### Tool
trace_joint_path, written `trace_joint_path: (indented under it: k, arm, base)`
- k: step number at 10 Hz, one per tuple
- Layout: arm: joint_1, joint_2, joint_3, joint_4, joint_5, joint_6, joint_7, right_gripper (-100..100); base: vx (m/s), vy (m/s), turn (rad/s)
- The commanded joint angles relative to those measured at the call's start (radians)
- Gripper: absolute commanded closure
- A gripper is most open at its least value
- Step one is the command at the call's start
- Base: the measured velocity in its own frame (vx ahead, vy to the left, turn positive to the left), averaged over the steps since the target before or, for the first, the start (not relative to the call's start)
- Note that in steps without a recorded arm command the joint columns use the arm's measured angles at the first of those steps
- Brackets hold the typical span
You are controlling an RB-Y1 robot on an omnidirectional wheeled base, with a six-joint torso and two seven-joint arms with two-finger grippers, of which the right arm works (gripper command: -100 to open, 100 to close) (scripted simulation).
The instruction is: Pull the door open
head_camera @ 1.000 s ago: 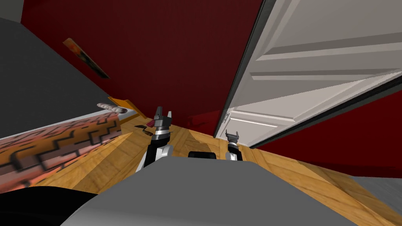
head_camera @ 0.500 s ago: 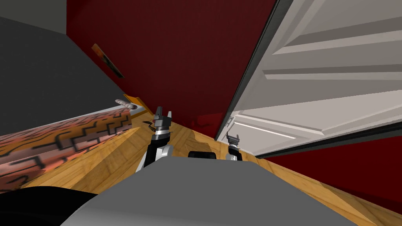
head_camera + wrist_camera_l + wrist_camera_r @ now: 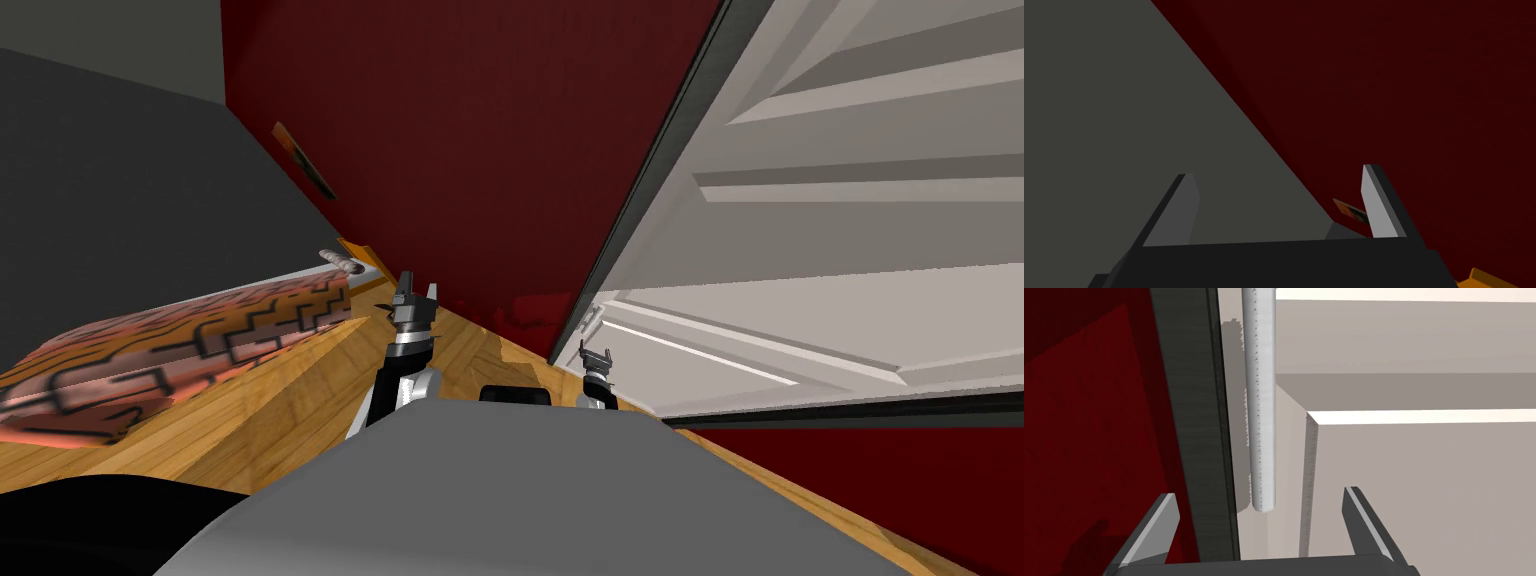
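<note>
Door (image 3: 800, 250), white and panelled, sits shut in its dark frame (image 3: 1199, 413), right of a red wall (image 3: 480, 130). Over the last 1 second the robot has turned and closed in on it; the door itself has not swung, so pulling has yet to begin. Left tool (image 3: 415, 295) hangs idle, 2 fingers (image 3: 1374, 200) spread, holding nothing. Right tool (image 3: 596, 353) is equally spread; the lower end of the pale bar handle (image 3: 1260, 413) lines up between its fingers, untouched so far.
</note>
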Motion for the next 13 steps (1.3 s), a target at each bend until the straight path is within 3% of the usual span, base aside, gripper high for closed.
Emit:
trace_joint_path:
  k: [1,4,6,9,10,11,12,13]
  arm:
    - [0.003,-0.02,-0.004,0.016,-0.004,-0.006,-0.026,-100]
    - [0.007,-0.054,-0.011,0.042,-0.009,-0.017,-0.07,-100]
    - [0.012,-0.092,-0.019,0.072,-0.016,-0.029,-0.121,-100]
    - [0.017,-0.131,-0.026,0.103,-0.023,-0.041,-0.172,-100]
    - [0.018,-0.142,-0.029,0.111,-0.025,-0.044,-0.186,-100]
    - [0.025,-0.133,-0.024,0.101,-0.023,-0.043,-0.176,-100]
    - [0.025,-0.133,-0.024,0.101,-0.023,-0.043,-0.176,100]
    - [0.025,-0.133,-0.024,0.101,-0.023,-0.043,-0.176,100]
  base:
    - [0.128,-0.016,0.064]
    - [0.175,0.002,0.054]
    - [0.169,-0.01,0.087]
    - [0.166,-0.011,0.057]
    - [0.163,-0.038,0.029]
    - [0.051,-0.006,-0.022]
    - [-0.026,0.019,0.026]
    - [-0.026,0.0,-0.027]
